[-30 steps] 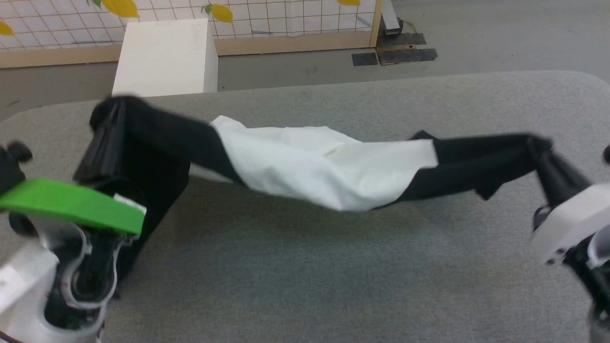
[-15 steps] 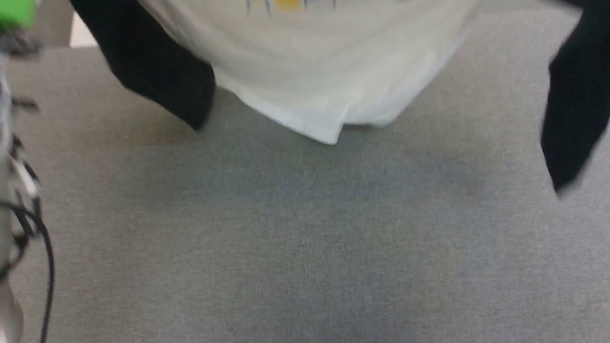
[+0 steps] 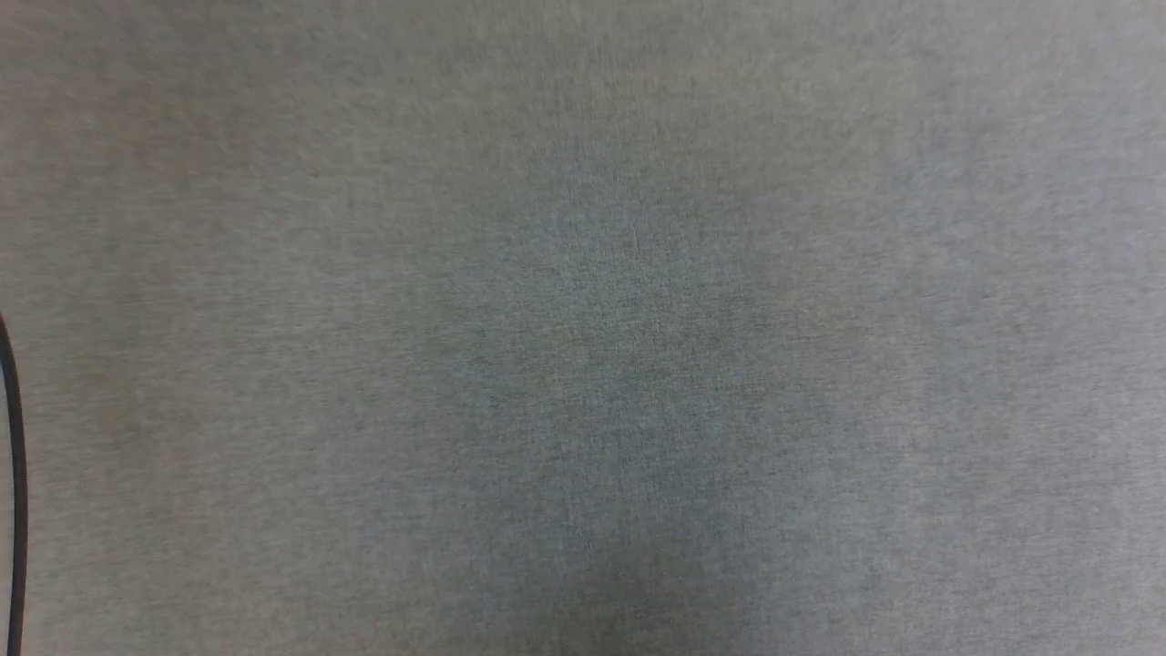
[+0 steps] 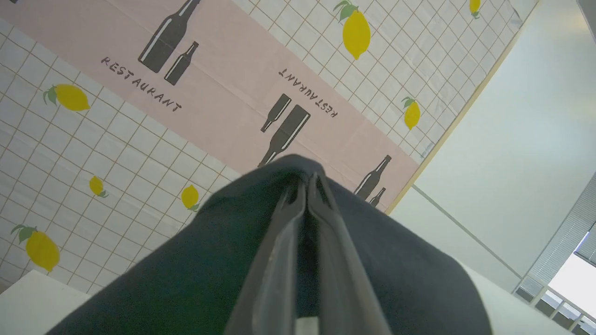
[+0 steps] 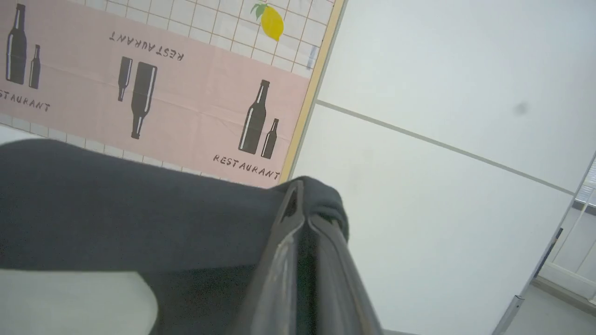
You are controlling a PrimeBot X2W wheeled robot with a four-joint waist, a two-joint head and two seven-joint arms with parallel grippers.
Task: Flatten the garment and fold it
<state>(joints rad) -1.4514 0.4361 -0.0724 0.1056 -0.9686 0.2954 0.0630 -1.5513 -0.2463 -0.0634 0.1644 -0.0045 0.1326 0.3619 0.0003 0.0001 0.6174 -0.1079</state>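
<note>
Garment (image 4: 186,279): black fabric is draped over and around the left gripper (image 4: 307,179), whose two fingers are pressed together with the cloth pinched at the tips. The right gripper (image 5: 300,204) is clamped the same way on another black part of the garment (image 5: 116,204). From there a dark band runs off to the left of that view, with a patch of the white body (image 5: 70,302) below it.

Pose: both pairs of fingers point at the lemon-and-bottle backdrop (image 4: 139,139) and the plain white wall (image 5: 442,186), not down at the table.

Head view: grey table cover (image 3: 638,364) with a soft shadow in the middle and a thin dark cable (image 3: 14,474) at the left edge.

Change: a second ago the head view had the shirt stretched between both grippers above the table. Half a second ago its white hem and black sleeves hung along the top edge. The whole picture has shifted since, so the head camera itself has moved.
</note>
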